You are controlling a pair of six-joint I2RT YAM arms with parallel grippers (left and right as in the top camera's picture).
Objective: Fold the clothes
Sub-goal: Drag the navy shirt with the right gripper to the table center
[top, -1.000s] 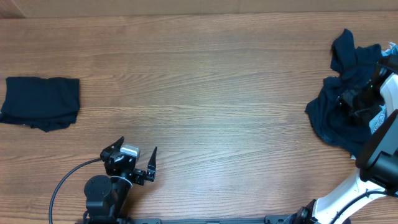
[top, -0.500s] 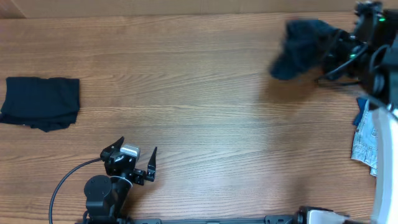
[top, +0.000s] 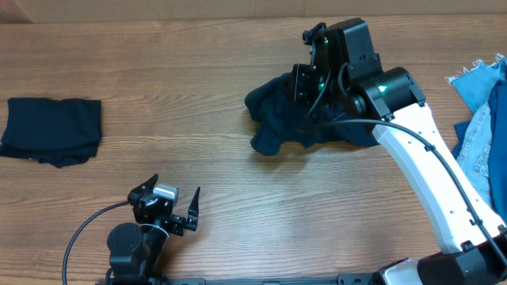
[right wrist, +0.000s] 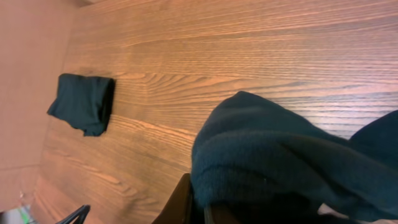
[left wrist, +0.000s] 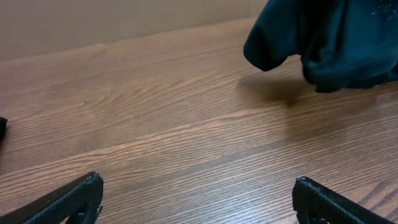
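**Wood-grain bench with one navy garment hanging in the right pincer**

Brown wood-grain boards are running across the whole bench (top: 198, 79), and a pale wall is showing behind its far edge in the left wrist view. The right pincer (top: 306, 93) is reaching over the middle of the far half and is gripping a crumpled navy garment (top: 293, 119). The cloth is bunching over its fingers, so the tips are staying mostly hidden. In the left wrist view the garment is hanging clear of the boards at its lower left corner and is casting a shadow beneath it.

A folded navy garment (top: 51, 131) is lying flat by the left edge, well apart from the crumpled one. Denim pieces (top: 482, 119) with frayed edges are lying at the right edge, beside the white right arm.

The left pincer (top: 170, 204) is sitting near the front edge with its jaws spread wide, holding nothing and touching no cloth.
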